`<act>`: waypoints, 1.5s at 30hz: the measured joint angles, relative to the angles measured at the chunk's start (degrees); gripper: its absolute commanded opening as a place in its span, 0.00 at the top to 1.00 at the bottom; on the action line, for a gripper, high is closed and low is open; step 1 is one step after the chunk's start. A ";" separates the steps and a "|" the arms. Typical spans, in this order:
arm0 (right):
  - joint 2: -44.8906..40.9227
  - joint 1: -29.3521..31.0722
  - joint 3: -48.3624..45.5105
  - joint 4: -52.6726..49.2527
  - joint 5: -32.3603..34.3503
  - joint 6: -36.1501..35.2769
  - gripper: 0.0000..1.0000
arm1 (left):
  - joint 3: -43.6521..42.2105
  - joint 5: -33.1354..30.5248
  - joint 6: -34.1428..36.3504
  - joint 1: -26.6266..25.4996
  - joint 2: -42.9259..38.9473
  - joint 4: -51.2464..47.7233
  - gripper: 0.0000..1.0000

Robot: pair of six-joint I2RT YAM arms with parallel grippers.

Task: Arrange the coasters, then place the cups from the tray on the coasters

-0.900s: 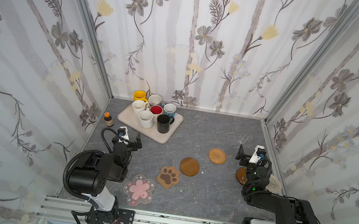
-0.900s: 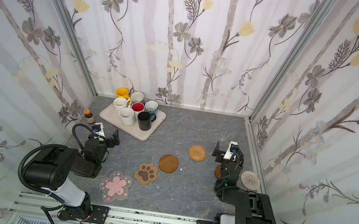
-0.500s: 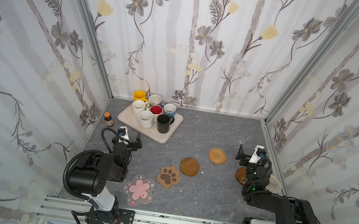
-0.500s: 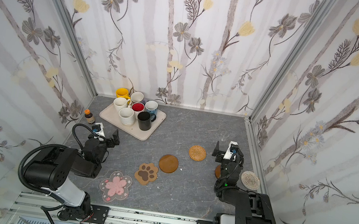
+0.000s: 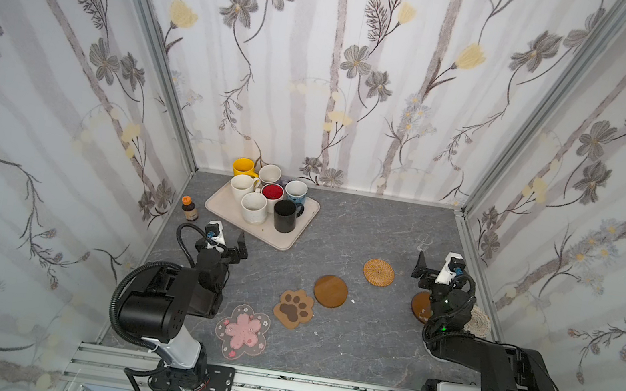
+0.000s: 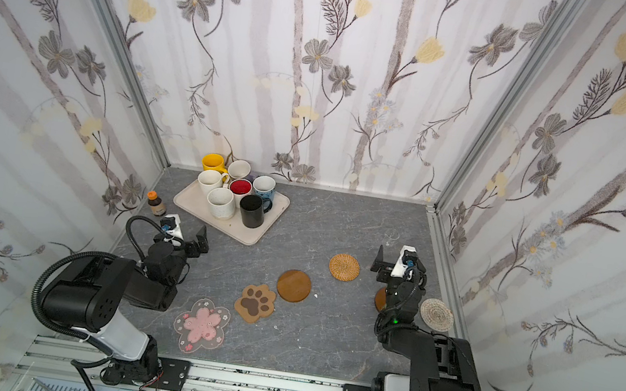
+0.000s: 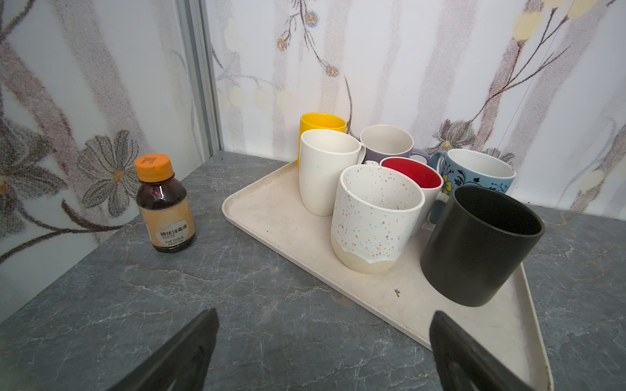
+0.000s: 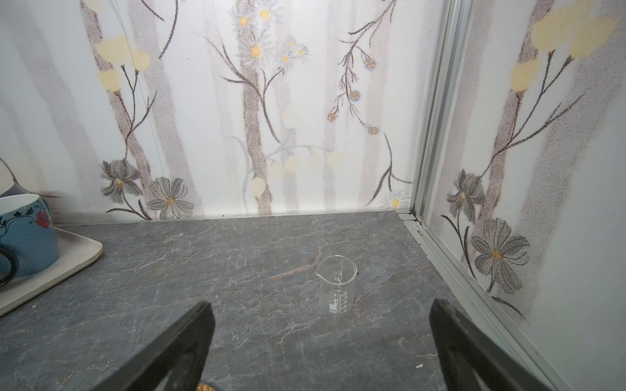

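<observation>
The beige tray [image 5: 283, 238] stands at the back left and holds several cups: yellow [image 5: 243, 167], lavender-grey [image 5: 269, 174], plain cream [image 7: 325, 169], red-lined [image 7: 411, 174], blue [image 7: 481, 172], speckled cream [image 7: 372, 216] and black [image 7: 474, 243]. Coasters lie on the grey table: woven rattan [image 5: 379, 272], brown wooden round [image 5: 330, 291], paw-print [image 5: 293, 309], pink blossom [image 5: 243, 331]. Another wooden round [image 5: 420, 307] and a beige braided one [image 6: 436, 314] are partly hidden by the right arm. My left gripper [image 7: 323, 315] is open just short of the tray's near edge. My right gripper [image 8: 321, 304] is open and empty near the right wall.
An orange-capped brown bottle [image 7: 164, 203] stands left of the tray by the left wall. A small clear glass beaker [image 8: 337, 284] stands just ahead of the right gripper. Walls close in the table on three sides.
</observation>
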 measured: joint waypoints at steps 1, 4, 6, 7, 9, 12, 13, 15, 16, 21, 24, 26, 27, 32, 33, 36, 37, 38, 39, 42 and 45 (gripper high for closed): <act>0.04 -0.02 0.00 -0.02 -0.20 0.00 0.00 | 0.02 0.02 0.00 0.00 0.00 0.00 0.00; 0.09 -0.07 0.02 -0.11 -0.52 0.00 0.00 | 0.02 0.02 0.00 0.04 0.00 0.00 0.00; 0.09 -0.11 0.02 -0.17 -0.55 0.02 0.00 | 0.02 0.02 0.00 0.04 0.00 0.00 0.00; 0.09 -0.13 0.02 -0.17 -0.57 0.02 0.00 | 0.02 0.07 0.00 0.11 0.00 0.00 0.00; 0.09 -0.50 0.02 -0.20 -1.40 0.04 0.00 | 0.02 0.68 -0.02 0.42 0.00 0.00 0.00; 0.09 -1.27 0.02 -0.20 -1.90 0.48 0.00 | 0.02 0.94 -0.20 0.76 0.00 0.00 0.00; 0.09 -1.38 0.00 -0.20 -2.10 0.48 0.00 | 0.02 1.11 -0.20 0.76 0.00 0.00 0.00; 0.09 -1.29 -0.39 0.09 -2.21 0.50 0.00 | 0.02 1.38 -0.22 0.81 0.00 0.00 0.00; -0.07 -1.07 -0.81 0.28 -1.53 0.98 0.00 | 0.02 1.64 -0.24 0.81 -0.17 -0.13 0.00; -9.11 -0.28 -0.66 -5.90 6.40 3.54 0.00 | 3.15 0.81 -0.44 0.81 -6.47 -7.41 0.00; -15.72 0.04 4.87 -16.06 10.10 6.49 0.00 | 5.73 0.74 -0.44 0.81 -12.59 -14.12 0.00; -19.06 0.48 7.48 -23.34 11.39 8.41 0.00 | 8.15 0.59 -0.68 0.79 -16.98 -19.91 0.00; -20.74 0.87 8.70 -27.85 12.26 9.40 0.00 | 9.86 0.63 -0.96 0.79 -19.30 -23.52 0.00; -27.23 2.91 13.94 -44.48 12.07 12.48 0.01 | 19.02 2.75 -2.64 -1.53 -29.18 -41.03 0.00; -28.00 3.34 14.64 -46.75 11.78 12.83 0.01 | 20.15 3.06 -2.64 -2.69 -30.49 -43.89 0.00; -29.59 4.76 16.68 -53.92 9.70 13.88 0.05 | 23.45 3.08 -2.58 -9.01 -34.18 -53.51 0.00; -29.86 5.27 17.27 -56.13 8.55 14.49 0.06 | 24.35 2.73 -2.56 -11.47 -35.28 -56.37 0.00; -30.01 5.84 17.75 -58.14 7.37 15.02 0.07 | 25.05 2.27 -2.60 -13.66 -36.17 -58.99 0.00; -30.03 6.51 18.16 -60.17 6.43 15.47 0.09 | 25.75 1.79 -2.91 -15.98 -37.07 -61.88 0.00; -30.01 8.66 18.73 -65.22 3.50 16.81 0.13 | 26.77 0.09 -4.98 -21.70 -38.58 -67.93 0.00; -29.66 11.10 18.84 -68.81 1.07 17.99 0.22 | 26.80 -1.27 -8.52 -26.08 -38.77 -72.19 0.00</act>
